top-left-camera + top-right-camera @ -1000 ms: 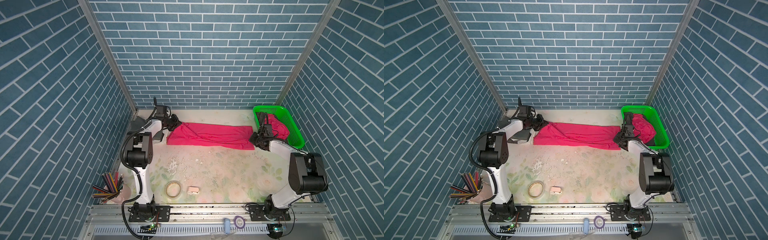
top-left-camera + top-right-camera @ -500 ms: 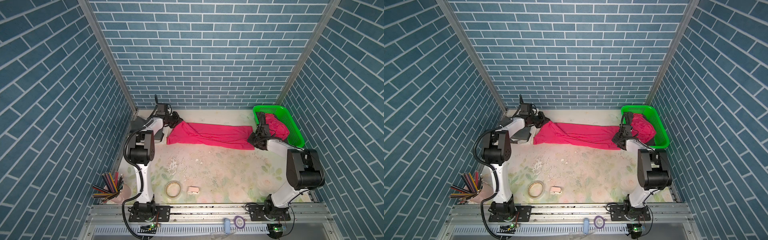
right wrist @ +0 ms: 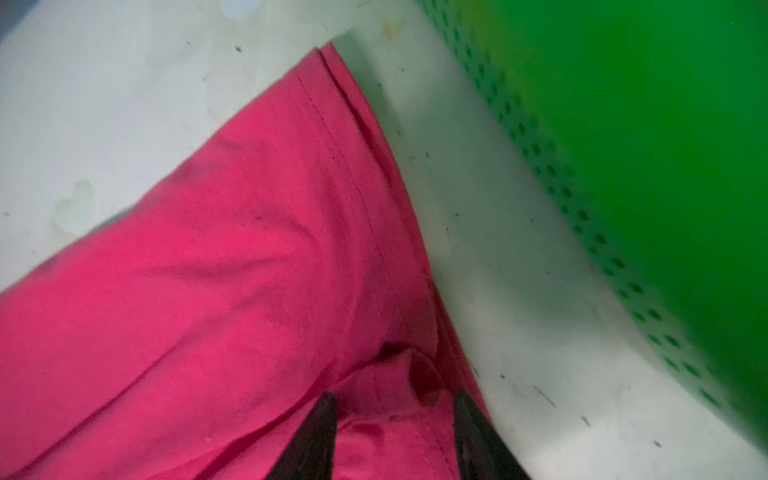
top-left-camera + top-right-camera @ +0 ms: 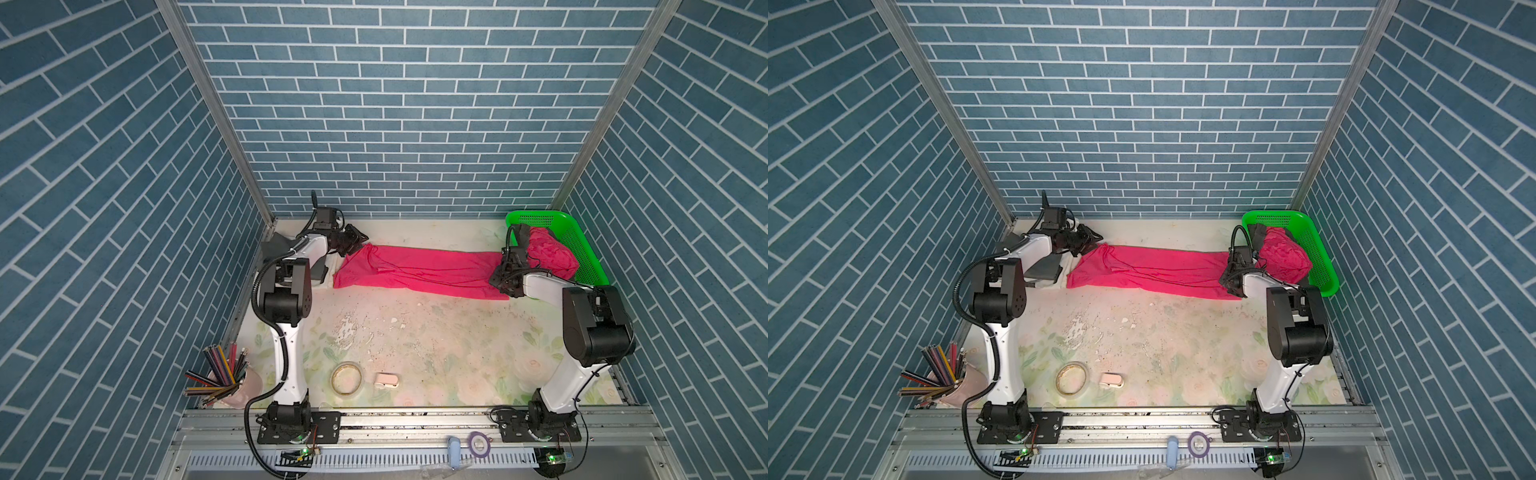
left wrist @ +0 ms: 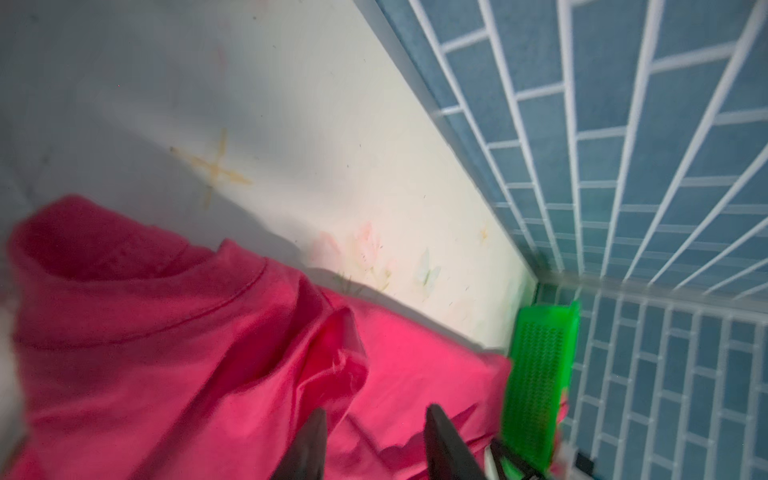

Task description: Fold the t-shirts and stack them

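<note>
The left jaws stand open. In the left wrist view their two dark fingers (image 5: 311,444) are apart with nothing clamped between them, and the spread pink t-shirt (image 5: 187,353) lies rumpled just past the tips. The right jaws are open too. Their fingers (image 3: 316,436) are set apart over the same cloth, and a small raised pucker sits just ahead of the gap, near the stitched hem.

In both top views this shirt lies as a long, narrow band across the far part of the tabletop (image 4: 436,332). The left jaws are at its left end and the right jaws at its right end. I cannot tell from above whether either touches the cloth.

The shirt's right end stops just beside the green basket (image 4: 582,249), which stands in the far right corner. The basket holds a crumpled pink t-shirt (image 4: 548,255) and, against its left wall, what looks like a dark cloth (image 4: 1258,235).

Under the left arm, just beside the shirt's left end, a dark grey folded cloth (image 4: 1044,270) lies on a white cloth (image 4: 1064,277).

Well apart from the shirts, near the front edge, lie a tape roll (image 4: 346,377) and beside it a small white object (image 4: 386,380). A cup of coloured pencils (image 4: 224,374) stands at the front left corner.
</note>
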`<action>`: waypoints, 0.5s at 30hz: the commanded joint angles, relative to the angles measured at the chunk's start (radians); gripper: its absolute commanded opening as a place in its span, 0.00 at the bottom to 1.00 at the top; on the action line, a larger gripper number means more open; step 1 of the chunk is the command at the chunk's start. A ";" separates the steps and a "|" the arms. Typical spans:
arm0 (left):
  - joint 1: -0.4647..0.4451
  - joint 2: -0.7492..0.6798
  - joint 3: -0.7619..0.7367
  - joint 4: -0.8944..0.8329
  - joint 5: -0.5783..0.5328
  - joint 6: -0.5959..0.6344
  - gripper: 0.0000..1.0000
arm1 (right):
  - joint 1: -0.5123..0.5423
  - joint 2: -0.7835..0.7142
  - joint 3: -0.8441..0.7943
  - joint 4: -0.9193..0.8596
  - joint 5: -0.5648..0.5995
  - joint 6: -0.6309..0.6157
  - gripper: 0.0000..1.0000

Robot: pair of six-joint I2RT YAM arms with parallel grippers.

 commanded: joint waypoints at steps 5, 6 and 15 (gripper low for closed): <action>0.000 -0.046 0.101 -0.155 -0.028 0.105 0.70 | 0.006 -0.012 0.014 -0.014 0.070 -0.023 0.10; -0.005 -0.082 0.059 -0.132 -0.019 0.105 0.73 | 0.006 -0.025 0.010 -0.013 0.073 -0.021 0.06; -0.056 -0.298 -0.388 0.073 0.056 0.057 0.87 | 0.008 -0.090 0.009 -0.035 0.116 -0.006 0.03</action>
